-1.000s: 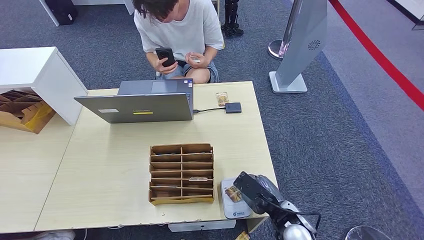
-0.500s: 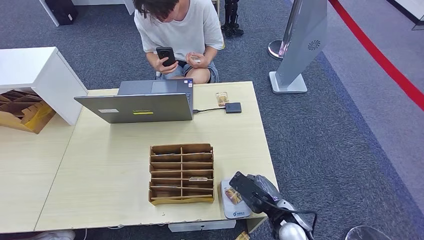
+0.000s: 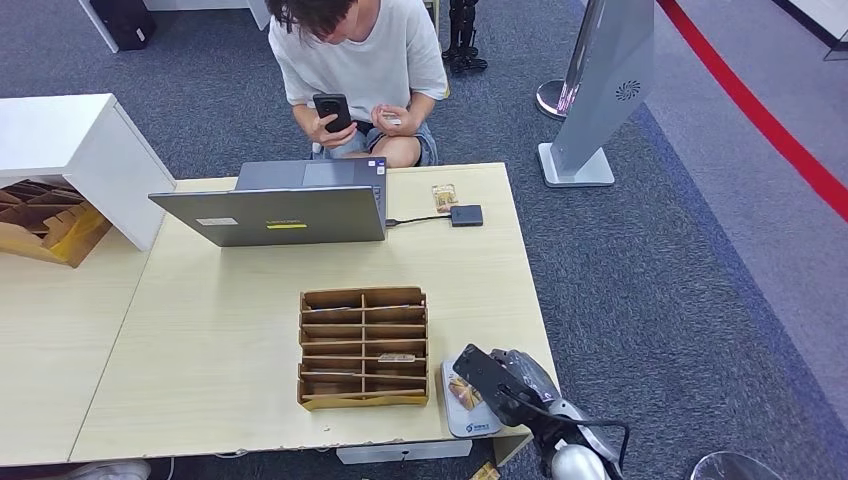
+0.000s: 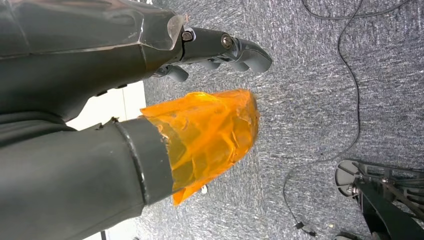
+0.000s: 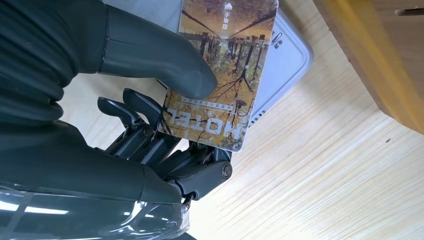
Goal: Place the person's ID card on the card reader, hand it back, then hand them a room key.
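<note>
Over the card reader (image 3: 468, 412), the right hand (image 3: 497, 378) pinches the card (image 5: 223, 70).

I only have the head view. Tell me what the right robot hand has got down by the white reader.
Observer: The right wrist view shows the right robot hand pinching a card between its thumb and fingers.
Operator: Describe the card.
Observer: It has an autumn tree picture and the word HOTEL printed on it.
Operator: Say where it sits against the card reader.
Observer: It overlaps the white card reader; I cannot tell whether it touches.
Operator: Report the left robot hand.
Observer: The left robot hand hangs over grey carpet, holding nothing, its thumb wrapped in orange film.
</note>
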